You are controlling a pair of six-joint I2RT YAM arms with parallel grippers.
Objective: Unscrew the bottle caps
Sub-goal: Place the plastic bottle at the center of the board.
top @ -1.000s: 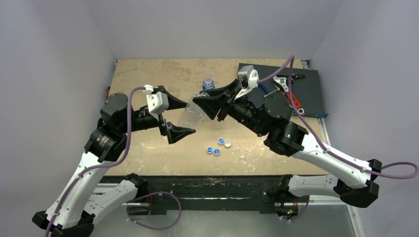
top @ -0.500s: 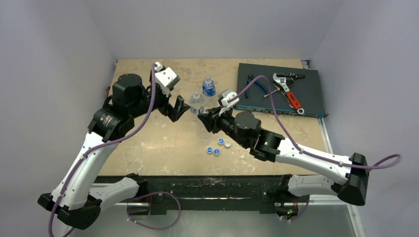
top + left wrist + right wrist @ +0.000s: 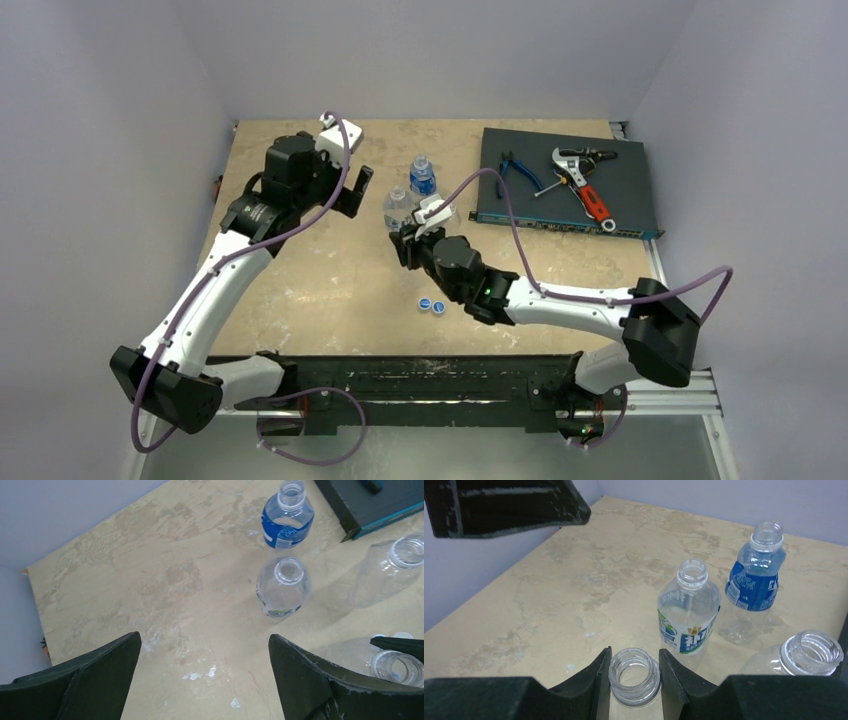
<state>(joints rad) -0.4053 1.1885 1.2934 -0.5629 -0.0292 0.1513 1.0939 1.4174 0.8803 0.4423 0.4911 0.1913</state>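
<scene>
The right tool (image 3: 634, 665) pinches the bare neck of an upright unlabelled bottle (image 3: 634, 682) right beneath it; the left tool (image 3: 204, 645) hangs spread wide, well apart leftward, bottle caps (image 3: 425, 303) loose on the worktop (image 3: 549, 595)

The nearest bottle (image 3: 634, 676) is cut off below its neck.

Four small clear plastic bottles, all open-necked. Blue-labelled bottle (image 3: 754, 587) standing at the back, white-and-green-labelled bottle (image 3: 689, 617) just in front. Crinkly unlabelled bottle (image 3: 811, 655) off to the side, second unlabelled bottle (image 3: 634, 675) pinched at the neck in the right pincer (image 3: 634, 666). Two blue round plastic caps (image 3: 425, 304) loose side by side on the counter (image 3: 300, 270).
</scene>
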